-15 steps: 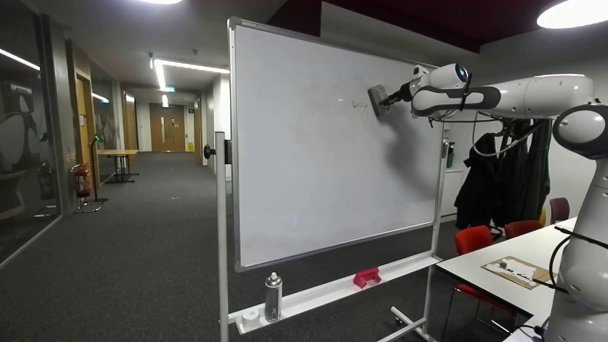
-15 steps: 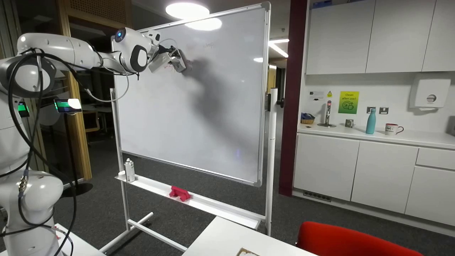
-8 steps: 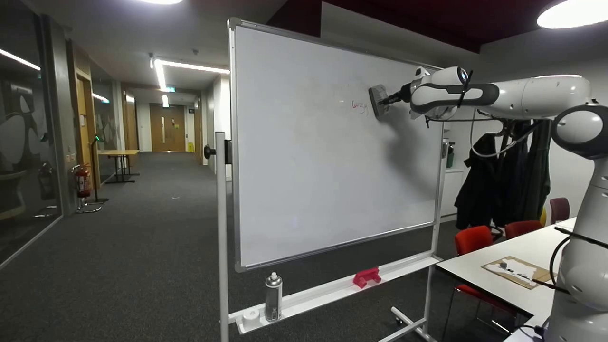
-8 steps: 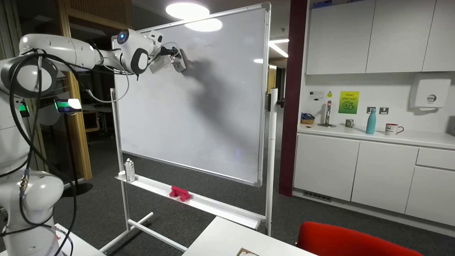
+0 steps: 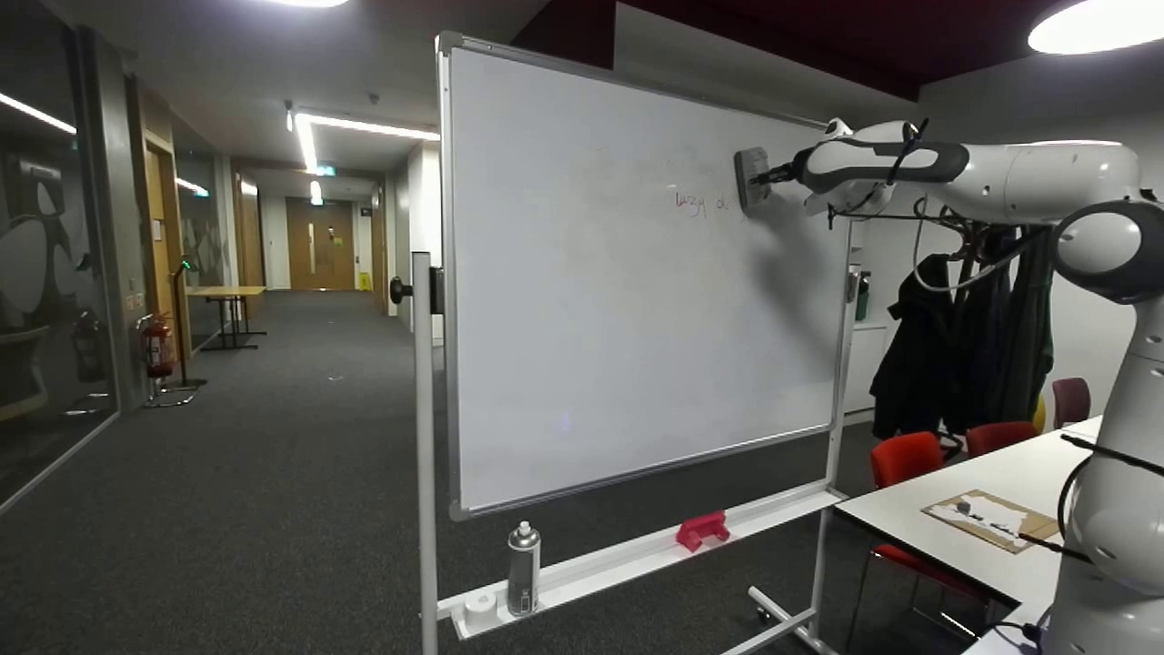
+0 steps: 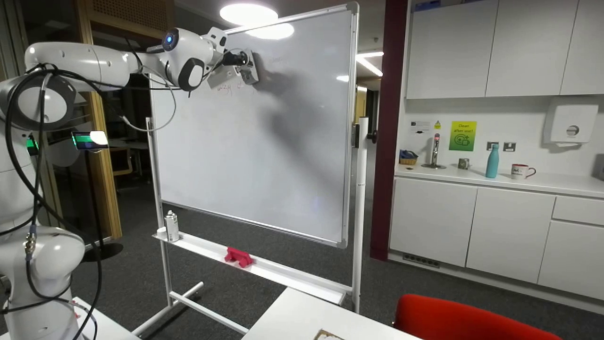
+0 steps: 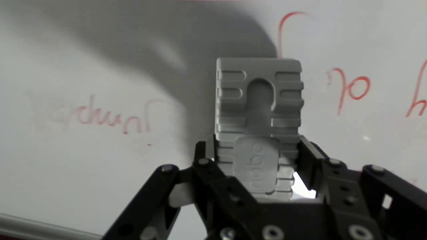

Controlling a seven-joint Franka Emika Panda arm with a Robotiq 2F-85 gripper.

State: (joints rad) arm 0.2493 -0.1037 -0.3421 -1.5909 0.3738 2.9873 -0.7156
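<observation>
My gripper (image 7: 257, 150) is shut on a grey ribbed whiteboard eraser (image 7: 258, 110), with one finger on each long side. In both exterior views the eraser (image 5: 751, 177) (image 6: 251, 71) is held up at the upper part of the whiteboard (image 5: 618, 346). Whether its face touches the board I cannot tell. Red handwriting (image 5: 689, 203) runs beside the eraser. The wrist view shows the text upside down: a clear red word (image 7: 358, 87) to the right, a curved stroke partly hidden by the eraser, and a faded smeared word (image 7: 100, 115) to the left.
The board's lower tray (image 6: 292, 276) carries a spray can (image 5: 524, 569), a white roll (image 5: 480, 608) and a red holder (image 5: 703, 530). A white table (image 5: 991, 473) and red chairs (image 5: 907, 458) stand close by. Cables (image 6: 42, 189) hang along the arm.
In both exterior views the arm and the eraser in its grip have moved right and slightly upward. Red letters that the eraser hid now show beside it.
</observation>
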